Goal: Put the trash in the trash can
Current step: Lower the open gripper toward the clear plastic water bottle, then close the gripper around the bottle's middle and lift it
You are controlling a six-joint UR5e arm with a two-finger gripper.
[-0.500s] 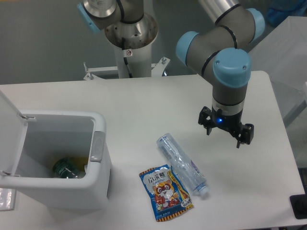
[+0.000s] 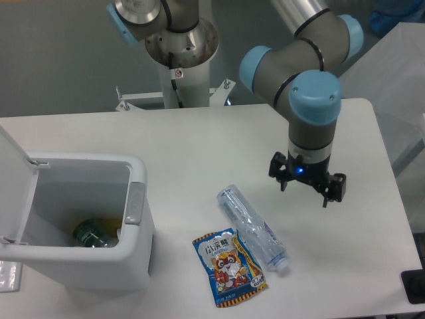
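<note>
The clear plastic water bottle with a white cap (image 2: 253, 228) lies flat on the white table (image 2: 199, 146), just right of the blue-and-orange snack packet with a cartoon animal (image 2: 228, 268), their edges touching or overlapping near the bottle's lower half. Its long axis runs diagonally: the base points up and to the left, the capped neck down and to the right, toward the table's near edge. The packet lies face up, its long side tilted slightly the same way.

Neither piece has been lifted. Over the last half second the robot's black two-finger gripper (image 2: 307, 186) has slid a little leftward, toward the bottle, while staying above and to the right of it, apart from both pieces. Its jaws are spread and hold nothing. To me that reads as the approach to a first pick, most likely the bottle, and the jaws would need to close across its narrow width, not along its length.

The white boxy plastic trash can with its hinged lid open (image 2: 86, 226) sits at the left, well apart from the trash. A green item already lies inside (image 2: 91, 232).
</note>
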